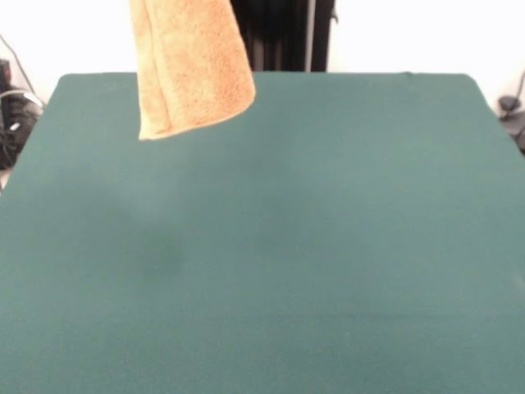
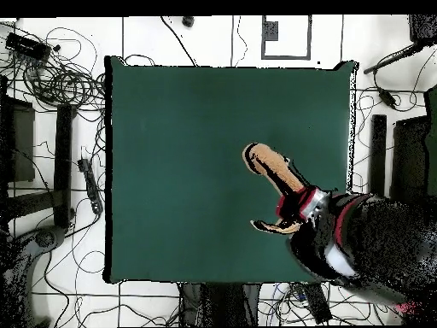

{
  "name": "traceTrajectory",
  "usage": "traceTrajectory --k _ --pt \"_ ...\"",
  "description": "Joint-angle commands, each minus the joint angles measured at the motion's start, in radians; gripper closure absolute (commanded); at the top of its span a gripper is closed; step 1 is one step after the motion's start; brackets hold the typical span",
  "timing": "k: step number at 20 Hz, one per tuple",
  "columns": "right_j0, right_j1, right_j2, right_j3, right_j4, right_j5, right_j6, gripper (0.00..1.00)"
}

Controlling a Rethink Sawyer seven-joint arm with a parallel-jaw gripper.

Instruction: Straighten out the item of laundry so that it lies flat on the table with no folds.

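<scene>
The golden-tan towel [image 1: 190, 64] hangs folded in the air above the table's far left part in the front view. Its top runs out of the picture and its lower edge is clear of the green table [image 1: 328, 246]. In the overhead view the towel [image 2: 271, 166] shows as a long tan strip over the table's [image 2: 171, 171] right half, leading up to the arm's end. My gripper [image 2: 294, 207] holds the towel's top there; its fingers are hidden by the cloth and the wrist. No band or tag shows.
The black pedestal [image 1: 283, 33] stands behind the table's far edge. The red and black arm [image 2: 358, 239] reaches over the table's lower right corner in the overhead view. Cables and dark gear [image 2: 60, 85] lie on the floor around the table.
</scene>
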Motion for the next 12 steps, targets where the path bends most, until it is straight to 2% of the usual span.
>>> traceTrajectory --k 1,8,10,12 --pt "0.008 -0.041 0.013 0.257 -0.012 -0.136 -0.246 1.00" --pt "-0.009 -0.083 0.013 0.309 0.002 -0.152 -0.276 1.00" --pt "-0.020 -0.070 0.027 0.286 0.002 -0.139 -0.275 1.00" --pt "-0.030 -0.036 0.050 0.221 -0.011 -0.090 -0.257 1.00"
